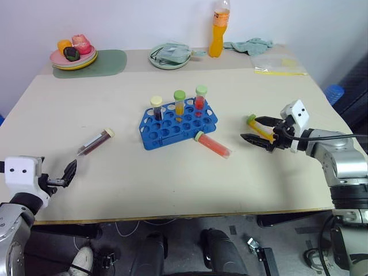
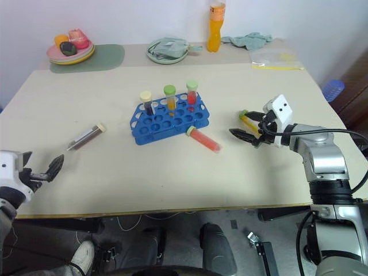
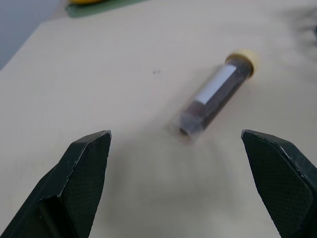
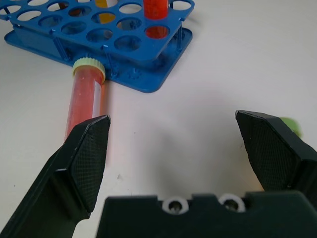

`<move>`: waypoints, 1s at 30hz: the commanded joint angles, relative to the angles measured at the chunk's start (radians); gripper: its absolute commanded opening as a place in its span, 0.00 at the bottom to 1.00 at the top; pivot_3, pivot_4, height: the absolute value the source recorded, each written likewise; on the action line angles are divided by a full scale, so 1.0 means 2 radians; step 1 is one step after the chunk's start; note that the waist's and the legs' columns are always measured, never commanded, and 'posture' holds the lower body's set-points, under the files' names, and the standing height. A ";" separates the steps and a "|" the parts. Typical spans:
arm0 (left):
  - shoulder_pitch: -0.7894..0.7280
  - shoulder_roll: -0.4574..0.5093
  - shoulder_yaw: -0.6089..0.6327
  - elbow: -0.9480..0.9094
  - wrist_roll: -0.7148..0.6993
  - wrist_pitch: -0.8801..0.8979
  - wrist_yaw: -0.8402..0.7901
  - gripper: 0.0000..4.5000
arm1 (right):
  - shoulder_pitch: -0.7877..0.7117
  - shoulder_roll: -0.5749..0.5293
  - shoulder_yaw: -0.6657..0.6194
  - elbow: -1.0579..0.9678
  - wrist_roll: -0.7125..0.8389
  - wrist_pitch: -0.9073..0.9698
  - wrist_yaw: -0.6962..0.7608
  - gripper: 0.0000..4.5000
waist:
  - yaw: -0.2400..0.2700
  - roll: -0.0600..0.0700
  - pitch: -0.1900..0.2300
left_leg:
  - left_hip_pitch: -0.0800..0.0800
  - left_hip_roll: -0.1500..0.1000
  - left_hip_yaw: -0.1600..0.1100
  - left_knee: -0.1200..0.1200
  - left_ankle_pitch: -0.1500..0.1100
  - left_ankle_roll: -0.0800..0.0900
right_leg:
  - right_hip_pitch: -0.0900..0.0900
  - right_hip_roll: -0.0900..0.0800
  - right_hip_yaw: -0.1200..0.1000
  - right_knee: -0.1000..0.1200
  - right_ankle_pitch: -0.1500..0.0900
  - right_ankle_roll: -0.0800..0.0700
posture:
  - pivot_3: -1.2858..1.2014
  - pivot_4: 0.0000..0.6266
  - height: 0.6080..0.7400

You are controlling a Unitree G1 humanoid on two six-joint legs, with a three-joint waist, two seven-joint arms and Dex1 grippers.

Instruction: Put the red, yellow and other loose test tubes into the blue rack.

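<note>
The blue rack (image 1: 167,133) stands mid-table with three capped tubes upright in its back row: dark, yellow and red. A loose red tube (image 1: 214,146) with a green cap lies against the rack's front right corner. On the left lies a dark maroon tube (image 1: 95,141) with a cream cap; my left gripper (image 1: 70,172) stands open just short of its near end, the tube (image 3: 213,96) ahead of the jaws. At the right, my right gripper (image 1: 254,130) is open over a yellow tube (image 1: 260,130) with a green cap, which lies on the table by one finger, not gripped.
Along the back edge are stacked plates with toy food (image 1: 73,56) on a green mat, a green plate holding a cloth (image 1: 169,57), a tall orange bottle (image 1: 217,31), a teal cloth (image 1: 250,45) and a plastic bag (image 1: 277,64).
</note>
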 commanded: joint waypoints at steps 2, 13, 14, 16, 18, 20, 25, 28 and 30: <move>0.000 0.005 0.008 -0.003 0.002 -0.006 -0.003 0.96 | 0.005 -0.009 -0.018 -0.025 0.011 -0.001 -0.002 1.00 | 0.000 0.000 0.000 | 0.000 0.000 0.000 0.000 0.000 0.000 | 0.000 0.000 0.000 0.000 0.000 0.000 | 0.52 0.24 1.00; -0.007 0.007 -0.002 -0.001 0.000 -0.003 -0.010 0.96 | 0.019 -0.013 -0.015 -0.053 0.017 0.014 -0.007 1.00 | 0.000 0.000 0.000 | 0.000 0.000 0.000 0.000 0.000 0.000 | 0.000 0.000 0.000 0.000 0.000 0.000 | 0.52 0.24 1.00; -0.009 0.007 -0.004 0.000 0.002 -0.003 -0.010 0.96 | 0.019 -0.013 -0.016 -0.055 0.019 0.015 -0.007 1.00 | 0.000 0.000 0.000 | 0.000 0.000 0.000 0.000 0.000 0.000 | 0.000 0.000 0.000 0.000 0.000 0.000 | 0.52 0.24 1.00; -0.014 0.008 -0.009 0.008 0.006 -0.006 -0.010 0.96 | 0.022 -0.014 -0.014 -0.056 0.016 0.013 -0.008 1.00 | 0.000 0.000 0.000 | 0.000 0.000 0.000 0.000 0.000 0.000 | 0.000 0.000 0.000 0.000 0.000 0.000 | 0.52 0.24 1.00; -0.019 0.008 -0.014 0.011 0.007 -0.007 -0.010 0.96 | 0.023 -0.013 -0.013 -0.058 0.017 0.014 -0.008 1.00 | 0.000 0.000 0.000 | 0.000 0.000 0.000 0.000 0.000 0.000 | 0.000 0.000 0.000 0.000 0.000 0.000 | 0.52 0.24 1.00; -0.022 0.008 -0.016 0.011 0.006 -0.007 -0.010 0.96 | 0.024 -0.012 -0.014 -0.062 0.019 0.017 -0.009 1.00 | 0.000 0.000 0.000 | 0.000 0.000 0.000 0.000 0.000 0.000 | 0.000 0.000 0.000 0.000 0.000 0.000 | 0.52 0.24 1.00; -0.026 0.006 -0.019 0.014 0.009 -0.009 -0.009 0.96 | 0.022 -0.010 -0.010 -0.061 0.018 0.017 -0.011 1.00 | -0.001 0.000 0.000 | 0.000 0.000 0.000 0.000 0.000 0.000 | 0.000 0.000 0.000 0.000 0.000 0.000 | 0.52 0.24 1.00; -0.025 0.004 -0.018 0.014 0.010 -0.009 -0.008 0.96 | 0.018 -0.009 -0.008 -0.057 0.017 0.016 -0.011 1.00 | 0.000 0.000 0.000 | 0.000 0.000 0.000 0.000 0.000 0.000 | 0.000 0.000 0.000 0.000 0.000 0.000 | 0.52 0.24 1.00; -0.024 0.003 -0.017 0.013 0.010 -0.010 -0.009 0.96 | 0.016 -0.008 -0.006 -0.055 0.016 0.015 -0.011 1.00 | 0.000 0.000 0.000 | 0.000 0.000 0.000 0.000 0.000 0.000 | 0.000 0.000 0.000 0.000 0.000 0.000 | 0.52 0.24 1.00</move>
